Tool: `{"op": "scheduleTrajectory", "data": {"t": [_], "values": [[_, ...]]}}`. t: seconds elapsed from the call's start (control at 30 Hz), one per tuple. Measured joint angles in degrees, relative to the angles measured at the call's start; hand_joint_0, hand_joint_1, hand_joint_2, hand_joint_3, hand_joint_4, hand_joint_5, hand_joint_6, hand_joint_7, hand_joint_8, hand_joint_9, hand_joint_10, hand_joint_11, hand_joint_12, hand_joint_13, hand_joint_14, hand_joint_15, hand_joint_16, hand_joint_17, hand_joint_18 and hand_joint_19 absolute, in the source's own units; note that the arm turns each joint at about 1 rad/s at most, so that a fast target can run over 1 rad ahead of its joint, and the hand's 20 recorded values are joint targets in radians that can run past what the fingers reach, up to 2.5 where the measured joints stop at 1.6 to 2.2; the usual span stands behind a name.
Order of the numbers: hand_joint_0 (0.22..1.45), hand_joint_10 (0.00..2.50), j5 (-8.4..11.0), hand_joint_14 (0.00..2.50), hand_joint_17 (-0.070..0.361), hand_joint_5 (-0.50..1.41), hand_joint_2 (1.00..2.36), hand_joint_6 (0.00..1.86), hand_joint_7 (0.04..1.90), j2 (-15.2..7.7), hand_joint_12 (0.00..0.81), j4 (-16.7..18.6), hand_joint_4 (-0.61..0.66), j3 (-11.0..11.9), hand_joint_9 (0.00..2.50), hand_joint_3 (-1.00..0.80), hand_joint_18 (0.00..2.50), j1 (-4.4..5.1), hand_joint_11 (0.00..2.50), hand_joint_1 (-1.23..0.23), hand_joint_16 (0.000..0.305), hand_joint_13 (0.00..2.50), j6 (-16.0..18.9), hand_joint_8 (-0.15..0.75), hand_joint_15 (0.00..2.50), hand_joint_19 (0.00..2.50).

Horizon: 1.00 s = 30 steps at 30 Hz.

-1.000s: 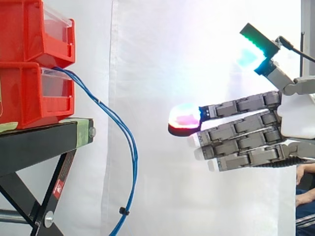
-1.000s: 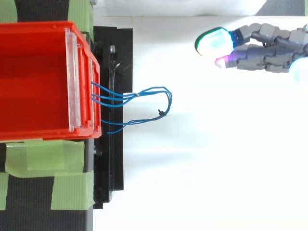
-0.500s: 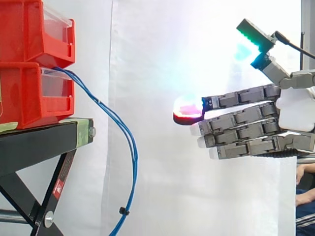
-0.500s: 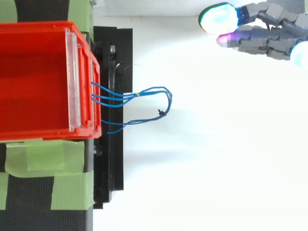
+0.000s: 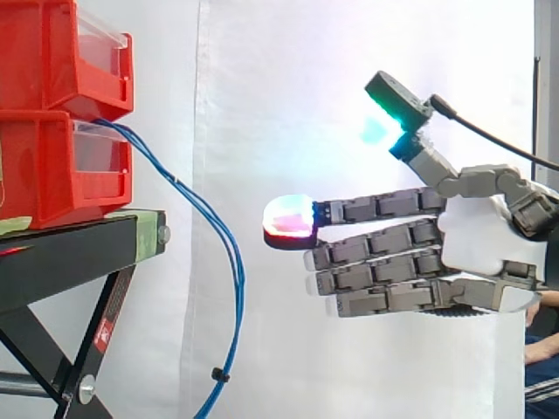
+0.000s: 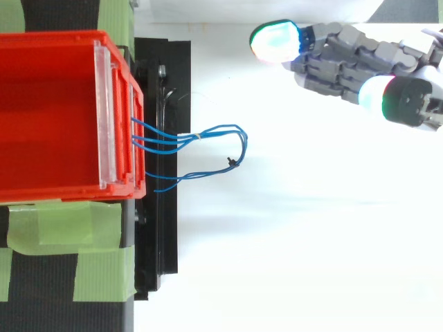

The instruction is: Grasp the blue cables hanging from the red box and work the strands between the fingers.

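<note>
Task's thing: a bundle of thin blue cables (image 5: 229,253) comes out of the front lip of the lower red plastic bin (image 5: 44,166). It arcs out past the front edge of the black metal stand (image 5: 70,262) and hangs below it.
Long axis: close to vertical where the strands hang level with the fingers.
Robot hand: the robot hand (image 5: 485,249) is wide, with fingers straight and stacked and the thumb lifted apart. It holds nothing.
Deciding relation: the cables lie ahead of the glowing fingertips (image 5: 288,218), toward the stand, with a clear gap between. From above, the robot hand (image 6: 346,59) sits off to one side of the cable loop (image 6: 214,131), so I judge the reach needs a sideways shift as well as an advance.
Counts: one robot hand; two red bins, the upper red plastic bin (image 5: 52,52) stacked on the lower; one small black tie (image 5: 217,374) low on the bundle; at least three blue strands, the exact number unclear.
</note>
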Motion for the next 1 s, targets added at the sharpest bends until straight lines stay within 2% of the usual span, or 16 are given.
{"op": "scheduleTrajectory", "data": {"t": [0.2, 0.53, 0.77, 1.0], "values": [[0.70, 0.00, -0.12, 0.00, 0.144, -0.43, 1.00, 0.01, 0.69, -2.07, 0.379, -0.03, 0.16, 1.95, 0.00, -1.00, 0.00, 0.06, 0.00, -0.46, 0.064, 0.00, -1.28, 0.313, 0.12, 0.01], [0.70, 0.00, -0.22, 0.00, 0.143, -0.41, 1.00, 0.01, 0.70, -5.70, 0.384, -0.24, 0.18, 6.87, 0.00, -1.00, 0.00, 0.60, 0.00, -0.46, 0.064, 0.00, -2.39, 0.320, 0.13, 0.02], [0.70, 0.00, -0.82, 0.00, 0.142, -0.40, 1.00, 0.01, 0.71, -11.33, 0.385, 0.31, 0.18, 10.73, 0.00, -1.00, 0.00, 0.76, 0.01, -0.46, 0.063, 0.00, 0.54, 0.326, 0.13, 0.02], [0.70, 0.00, -1.36, 0.00, 0.142, -0.40, 1.00, 0.01, 0.71, -12.39, 0.388, -0.59, 0.19, 12.41, 0.02, -1.00, 0.00, 1.30, 0.04, -0.46, 0.063, 0.00, 0.59, 0.334, 0.14, 0.03]]}}
